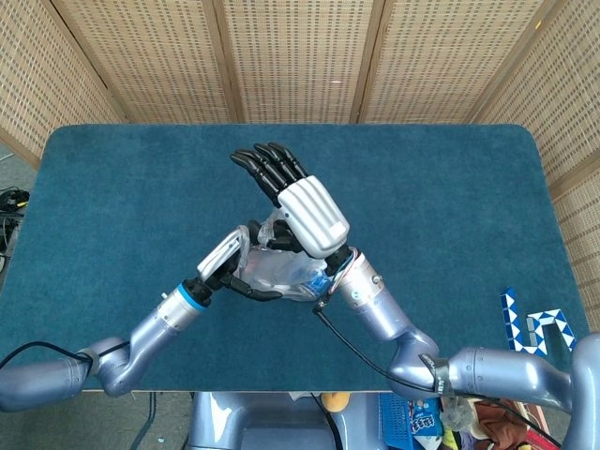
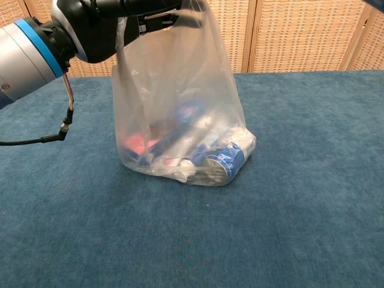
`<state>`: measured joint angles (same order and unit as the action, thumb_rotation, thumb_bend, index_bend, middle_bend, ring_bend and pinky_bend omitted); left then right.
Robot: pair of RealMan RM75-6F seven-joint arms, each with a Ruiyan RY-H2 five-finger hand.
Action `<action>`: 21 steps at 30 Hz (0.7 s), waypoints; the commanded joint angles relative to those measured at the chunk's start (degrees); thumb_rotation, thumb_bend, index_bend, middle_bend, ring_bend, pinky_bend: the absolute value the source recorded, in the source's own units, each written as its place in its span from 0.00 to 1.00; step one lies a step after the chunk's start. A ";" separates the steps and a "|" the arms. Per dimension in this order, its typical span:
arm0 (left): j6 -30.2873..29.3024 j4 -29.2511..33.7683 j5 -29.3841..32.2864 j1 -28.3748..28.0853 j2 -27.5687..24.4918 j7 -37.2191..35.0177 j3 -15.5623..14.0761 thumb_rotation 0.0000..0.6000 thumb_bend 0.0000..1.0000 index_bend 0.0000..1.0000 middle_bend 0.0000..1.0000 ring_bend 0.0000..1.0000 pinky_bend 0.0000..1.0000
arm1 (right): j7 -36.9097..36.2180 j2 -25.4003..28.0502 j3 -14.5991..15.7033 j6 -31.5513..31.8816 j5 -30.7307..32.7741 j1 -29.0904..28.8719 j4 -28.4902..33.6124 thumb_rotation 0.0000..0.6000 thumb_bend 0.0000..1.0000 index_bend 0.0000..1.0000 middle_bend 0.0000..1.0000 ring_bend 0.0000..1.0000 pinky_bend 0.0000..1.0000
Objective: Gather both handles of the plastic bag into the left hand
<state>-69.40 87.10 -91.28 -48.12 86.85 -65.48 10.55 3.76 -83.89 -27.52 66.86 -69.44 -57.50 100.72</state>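
A: Where is the plastic bag [image 2: 180, 114]?

B: Near the middle of the blue table [image 1: 450, 197], a little toward six o'clock in the head view. In the chest view its bottom rests on the cloth while the clear film is drawn upward to the top edge of the frame. Inside lie packets and a can [image 2: 219, 161] with blue print, slumped toward the four o'clock corner of the bag.

A: What has the left hand [image 1: 230, 261] got?

B: It sits at the nine o'clock side of the bag's mouth with dark fingers spread open inside it. From the chest camera the left hand [image 2: 114, 21] shows at the top, about eleven o'clock, and the bag hangs straight from it, so it holds the plastic up there. Whether one handle or both hang on that hand, I cannot tell; the film is bunched and partly hidden.

A: And the right hand [image 1: 298, 197]?

B: It hovers over the bag's mouth, pale back facing up, fingers [image 1: 267, 169] straight, close together and pointing toward eleven o'clock. The extended fingers hold nothing; its underside is hidden, so I cannot tell whether it touches the bag. It lies just beside the left hand, on the three o'clock side.

A: Anything else around?

B: A blue and white folding puzzle snake [image 1: 530, 323] just inside the table's edge at four o'clock, and woven screens [image 1: 300, 56] behind the table at twelve.
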 commanded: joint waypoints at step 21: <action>2.68 -1.31 2.50 -2.95 3.27 8.06 2.69 0.89 0.09 0.32 0.22 0.22 0.14 | -1.03 0.48 0.00 -0.34 0.23 0.35 1.32 1.00 0.46 0.00 0.12 0.06 0.04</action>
<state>-66.96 85.97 -89.03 -50.77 89.81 -57.97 12.94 2.92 -83.38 -27.74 66.64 -69.06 -57.25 101.93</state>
